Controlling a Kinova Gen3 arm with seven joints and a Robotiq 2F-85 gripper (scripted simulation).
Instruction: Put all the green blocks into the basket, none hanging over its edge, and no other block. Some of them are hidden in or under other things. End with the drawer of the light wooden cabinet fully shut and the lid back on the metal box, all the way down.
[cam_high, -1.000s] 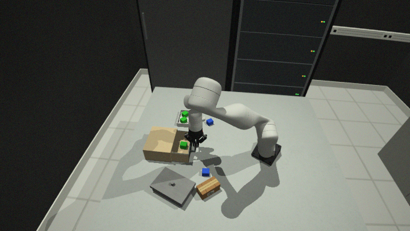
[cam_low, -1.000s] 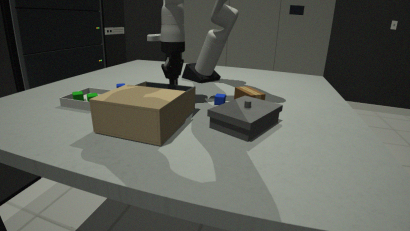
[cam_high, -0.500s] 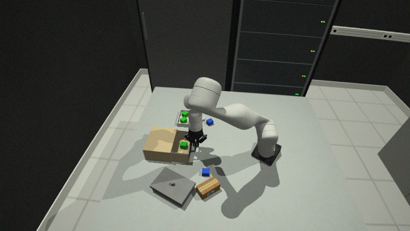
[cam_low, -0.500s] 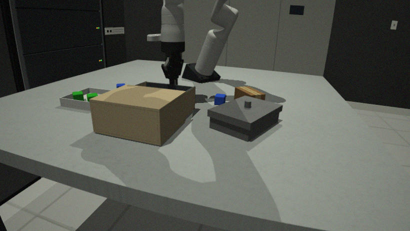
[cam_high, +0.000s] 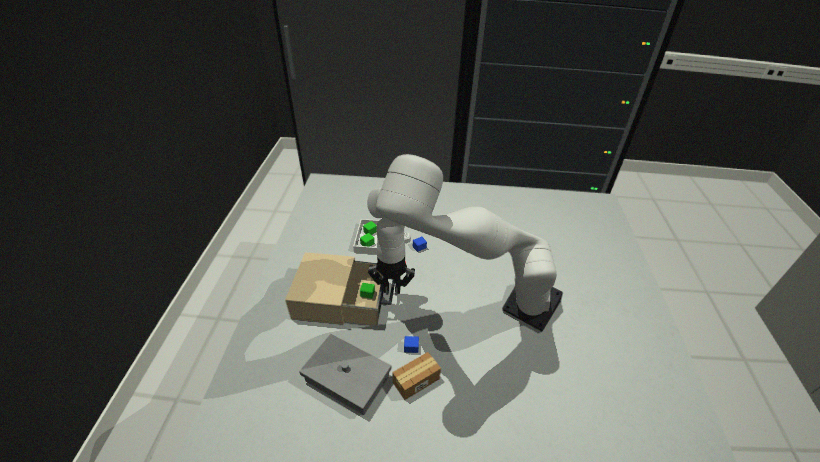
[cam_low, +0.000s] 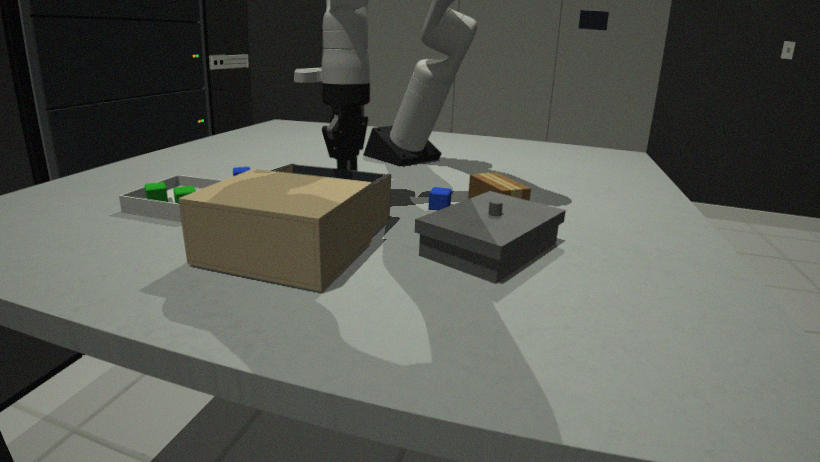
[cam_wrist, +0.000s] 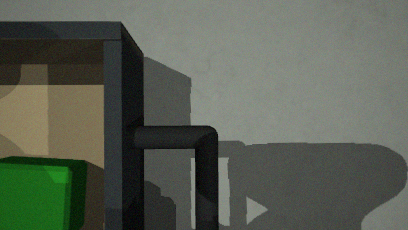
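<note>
Progress looks partial: two green blocks (cam_high: 368, 233) (cam_low: 156, 192) lie within the low pale-grey basket (cam_high: 364, 250) (cam_low: 143, 211), while a third green block (cam_high: 367, 290) (cam_wrist: 35, 200) sits in the pulled-out drawer (cam_high: 361, 315) (cam_low: 383, 175) (cam_wrist: 113, 100) of the light wooden cabinet (cam_high: 321, 278) (cam_low: 252, 243). That third one still needs carrying over, and the drawer then needs pushing fully shut. The black gripper (cam_high: 391, 291) (cam_low: 346, 166) stands over the drawer's dark bar handle (cam_high: 387, 298) (cam_wrist: 206, 175), its pincer partly spread and, as I judge it, pinching nothing; it is probably letting go of the handle before turning to the block. The grey lid (cam_high: 327, 373) (cam_low: 464, 223) rests on the metal box (cam_high: 321, 391) (cam_low: 459, 258) and looks level (whether a green block waits inside, I cannot tell), so it may have to come off and go back down. A brown striped carton (cam_high: 417, 375) (cam_low: 499, 186) beside it could likewise conceal something. Two blue blocks, one near the basket (cam_high: 420, 243) (cam_low: 241, 171) and one near the carton (cam_high: 411, 344) (cam_low: 440, 198), should stay out. The drawer's raised walls and handle call for a straight lift to avoid snagging.
</note>
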